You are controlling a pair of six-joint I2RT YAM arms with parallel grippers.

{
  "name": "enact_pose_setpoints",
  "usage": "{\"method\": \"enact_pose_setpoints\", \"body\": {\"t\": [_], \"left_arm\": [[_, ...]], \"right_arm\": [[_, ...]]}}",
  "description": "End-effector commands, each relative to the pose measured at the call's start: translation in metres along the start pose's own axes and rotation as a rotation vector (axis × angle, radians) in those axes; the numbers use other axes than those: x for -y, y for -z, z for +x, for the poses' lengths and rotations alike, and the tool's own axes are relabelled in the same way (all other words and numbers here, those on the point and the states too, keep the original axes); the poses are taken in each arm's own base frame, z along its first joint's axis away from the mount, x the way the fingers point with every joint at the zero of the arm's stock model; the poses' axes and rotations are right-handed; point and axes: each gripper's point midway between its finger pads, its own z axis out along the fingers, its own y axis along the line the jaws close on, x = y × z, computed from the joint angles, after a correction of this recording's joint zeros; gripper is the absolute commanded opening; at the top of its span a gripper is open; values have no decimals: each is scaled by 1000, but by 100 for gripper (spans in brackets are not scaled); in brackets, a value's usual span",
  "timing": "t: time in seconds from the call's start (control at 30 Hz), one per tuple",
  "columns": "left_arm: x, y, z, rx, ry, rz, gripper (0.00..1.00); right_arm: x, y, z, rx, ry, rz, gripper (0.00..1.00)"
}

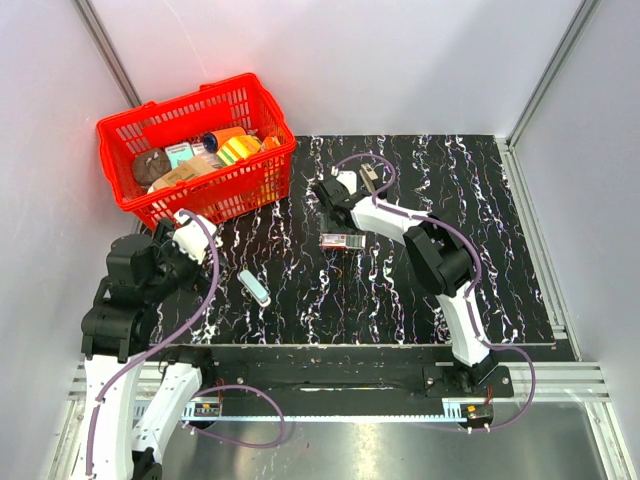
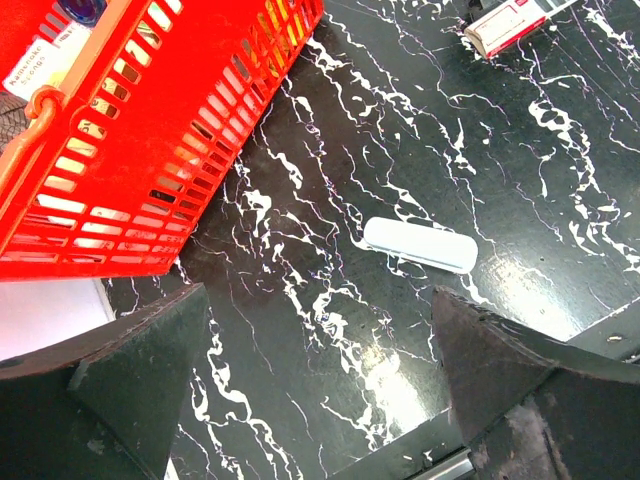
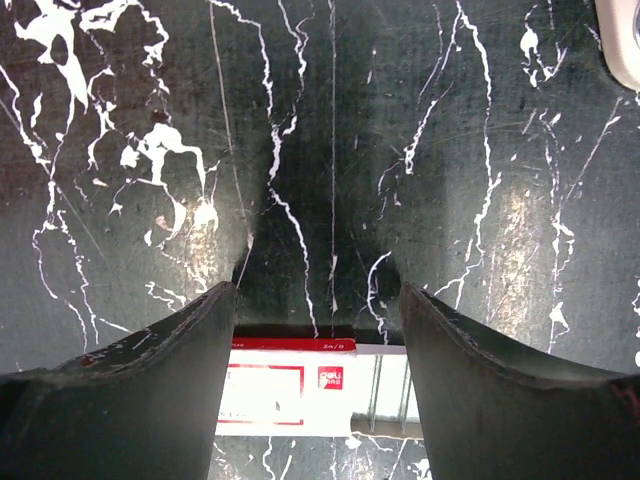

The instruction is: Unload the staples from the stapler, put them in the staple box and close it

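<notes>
- Stapler first: I cannot pick it out for sure in any view. A small greyish shape [image 1: 371, 174] just beyond the right arm's wrist could be the stapler or part of the arm. Only the right wrist view shows part of it.
- Right gripper [image 3: 318, 292] hangs low over the marbled table [image 1: 480, 200], far of centre, pointing back toward the near side. The red-and-white box [image 3: 300, 390] lies just near of it. From here it looks lined up on that box rather than on any stapler.
- Its fingers [image 3: 170, 370] are spread wide and grip nothing. The box lies across the gap at their tips. Whether they touch it I cannot tell.
- Left gripper [image 2: 315, 345] sits back at the left, beside the red basket [image 2: 150, 180], probably keeping out of the other arm's way.
- Its fingers [image 2: 140, 370] are also wide apart with nothing between them. The pale bar [image 2: 420, 245] lies on the table ahead, apart from them.
</notes>
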Motion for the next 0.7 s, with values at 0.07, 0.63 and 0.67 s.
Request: {"method": "enact_pose_setpoints", "body": {"t": [0.07, 0.63, 0.67], "left_arm": [[0, 6, -1, 22, -26, -9, 99], [2, 17, 2, 11, -41, -19, 99], [2, 17, 3, 9, -42, -20, 99]], "right_arm": [[1, -9, -1, -17, -64, -1, 71], [20, 15, 66, -166, -146, -37, 64], [24, 16, 74, -179, -143, -33, 64]]}}
